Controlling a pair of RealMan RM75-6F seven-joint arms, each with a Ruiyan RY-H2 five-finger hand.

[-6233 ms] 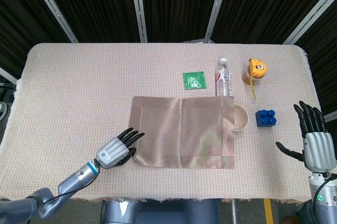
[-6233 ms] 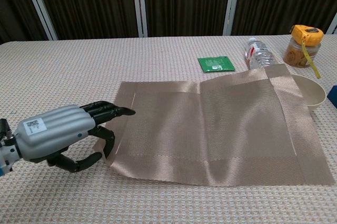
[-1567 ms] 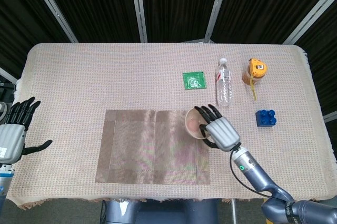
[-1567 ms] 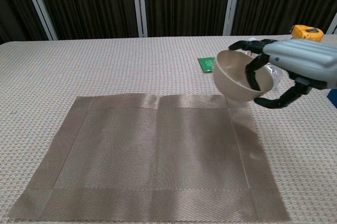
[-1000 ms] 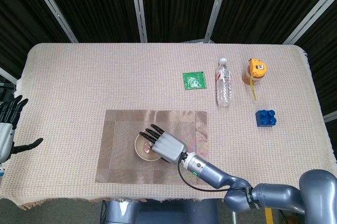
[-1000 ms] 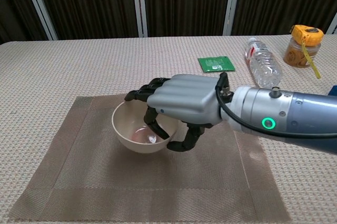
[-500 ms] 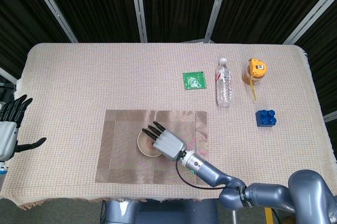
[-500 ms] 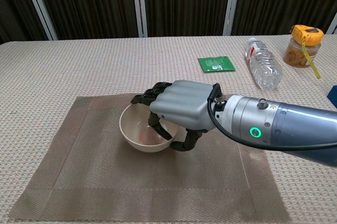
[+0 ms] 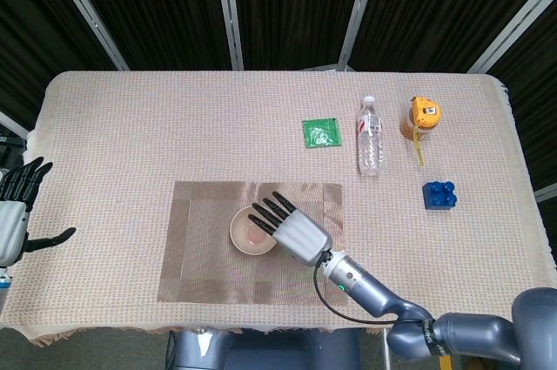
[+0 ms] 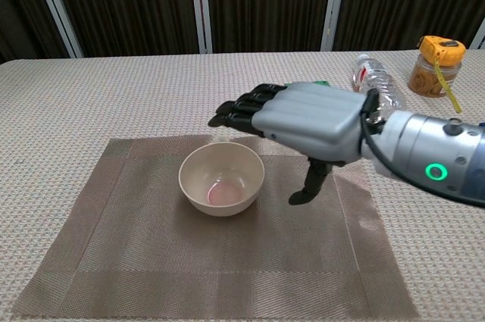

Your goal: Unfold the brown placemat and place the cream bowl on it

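The brown placemat (image 9: 200,257) (image 10: 151,261) lies flat and unfolded on the table. The cream bowl (image 9: 251,232) (image 10: 221,179) stands upright near the mat's middle, free of any hand. My right hand (image 9: 293,231) (image 10: 303,121) hovers just right of and above the bowl, fingers spread and holding nothing. My left hand (image 9: 16,211) is off the table's left edge in the head view, fingers apart and empty; the chest view does not show it.
At the back right lie a green packet (image 9: 321,133) (image 10: 311,91), a clear water bottle (image 9: 371,137) (image 10: 379,91) on its side and an orange tape measure (image 9: 424,114) (image 10: 439,57). A blue block (image 9: 439,194) sits right of the mat.
My right hand has let go of the bowl, opened its fingers and lifted up and to the right. The bowl now rests alone on the mat. The left hand has opened and lifted away to the left.
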